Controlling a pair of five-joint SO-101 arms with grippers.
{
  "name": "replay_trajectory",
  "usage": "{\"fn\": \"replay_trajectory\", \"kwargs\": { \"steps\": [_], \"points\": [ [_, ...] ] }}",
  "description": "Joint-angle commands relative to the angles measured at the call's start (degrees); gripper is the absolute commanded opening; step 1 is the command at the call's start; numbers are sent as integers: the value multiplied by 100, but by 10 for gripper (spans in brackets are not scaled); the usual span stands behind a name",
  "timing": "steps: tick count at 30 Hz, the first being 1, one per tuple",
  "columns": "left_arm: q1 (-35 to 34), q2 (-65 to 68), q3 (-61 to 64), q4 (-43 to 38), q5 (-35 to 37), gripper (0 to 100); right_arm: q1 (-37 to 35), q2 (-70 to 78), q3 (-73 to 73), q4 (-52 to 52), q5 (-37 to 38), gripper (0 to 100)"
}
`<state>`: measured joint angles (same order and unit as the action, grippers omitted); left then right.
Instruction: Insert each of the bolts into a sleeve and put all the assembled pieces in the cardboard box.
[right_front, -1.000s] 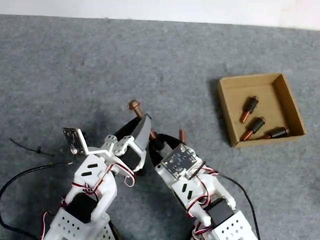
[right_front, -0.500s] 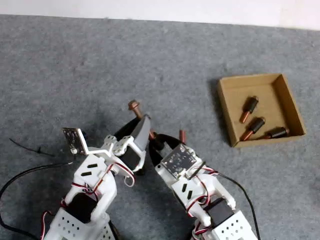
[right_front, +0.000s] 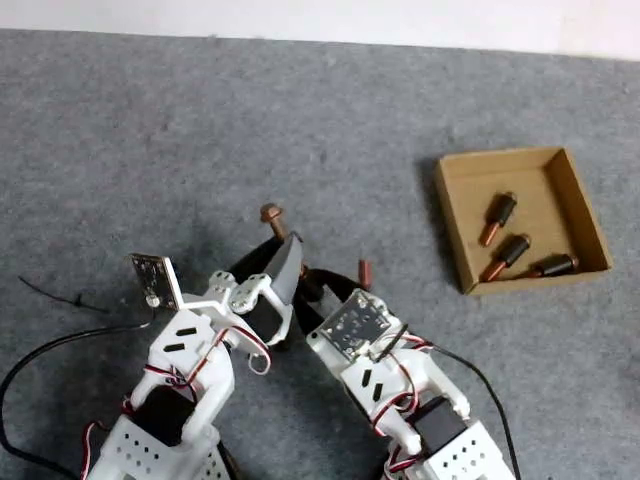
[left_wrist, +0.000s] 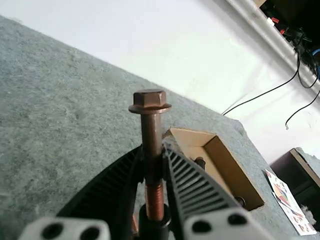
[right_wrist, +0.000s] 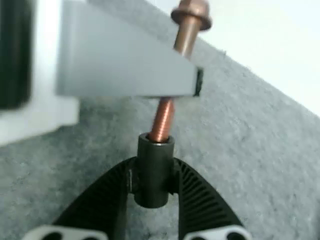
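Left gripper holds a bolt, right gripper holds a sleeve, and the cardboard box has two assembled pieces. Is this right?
The count is wrong: the high view shows three assembled pieces in the cardboard box. The bolt and the sleeve are held as you say.

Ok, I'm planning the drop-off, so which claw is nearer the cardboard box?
Right. The right claw, shut on the sleeve, sits on the cardboard box side of the pair. The left claw, shut on the bolt, is beside it, farther from the box.

White plastic arm bodies (right_front: 185, 375), red-black-white wire bundles (right_front: 395, 395), black ribbed claw fingers (right_wrist: 200, 200).
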<state>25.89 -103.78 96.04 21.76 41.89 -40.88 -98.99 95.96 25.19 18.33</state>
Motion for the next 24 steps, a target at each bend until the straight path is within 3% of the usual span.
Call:
{"fn": "replay_trajectory", "kwargs": {
  "steps": [1, 13, 17, 24],
  "points": [
    [-180, -66, 110, -18, -18, 6, -110, -101, 576, -374, -18, 5],
    [-136, -75, 110, 413, -53, 6, -101, -101, 620, -681, -9, 5],
    [-119, -75, 110, 536, -475, 6, 75, -101, 593, -690, -9, 5],
    [549, -75, 101, 923, -1116, 6, 163, -101, 593, -690, -9, 5]
  ]
}}
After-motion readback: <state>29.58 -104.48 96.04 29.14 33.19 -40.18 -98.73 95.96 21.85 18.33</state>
